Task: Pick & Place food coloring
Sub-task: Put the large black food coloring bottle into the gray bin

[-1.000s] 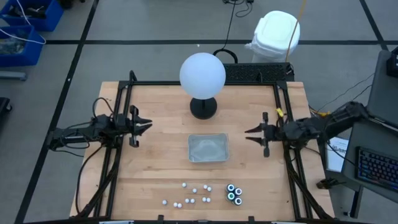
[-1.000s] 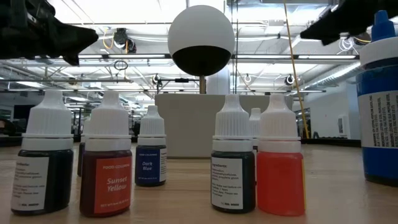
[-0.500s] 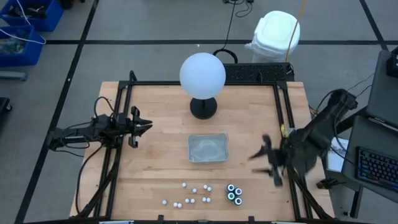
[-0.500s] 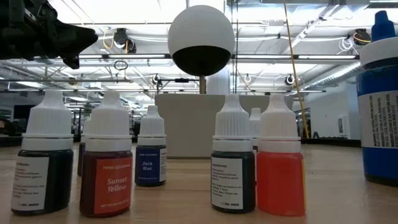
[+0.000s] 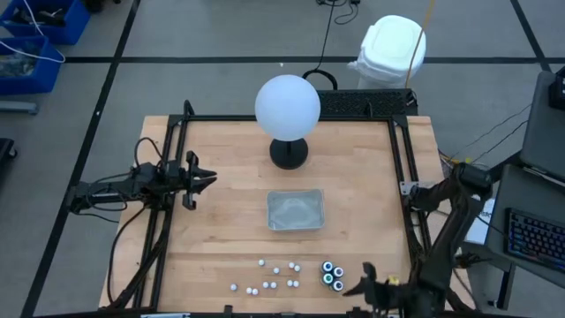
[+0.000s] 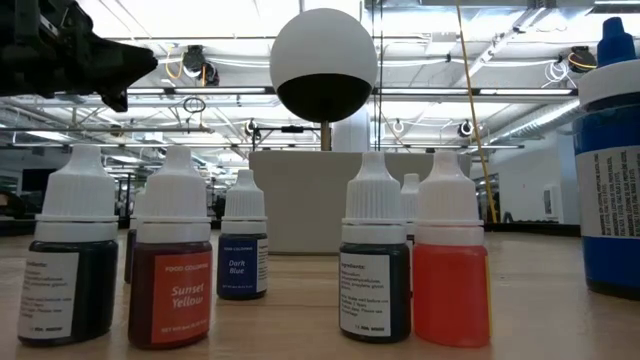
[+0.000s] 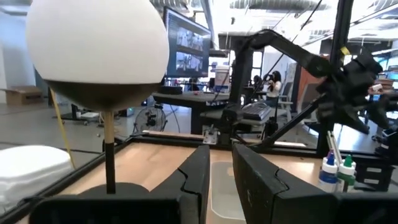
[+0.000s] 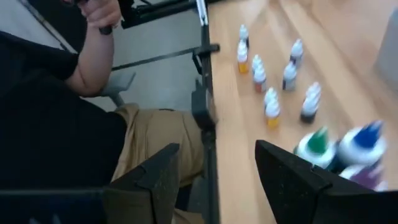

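**Clearly the right arm's reach: bottles lie just left of its gripper**

Food coloring bottles (image 5: 287, 276) stand in a loose cluster at the lower centre of the high view, near the table's (image 5: 229, 230) front edge: small white-capped ones spread leftward, and four larger dark ones (image 5: 332, 275) bunched at the cluster's right end. All stand upright, so their long axes point up from the wood. A clear tray (image 5: 296, 210) sits above them in the frame, near mid-table and apart from them.

The right gripper (image 5: 366, 283) is at the lower right of the high view, just beside the four larger bottles, with its tips pointing left toward them. Its fingers stand well apart and hold nothing. That arm folds back sharply toward the right table edge.

The left gripper (image 5: 206, 179) waits at the middle left, well apart from the bottles, fingers nearly closed and holding nothing.

By this layout, the right arm is much the nearer, and the larger bottles look like its first target.
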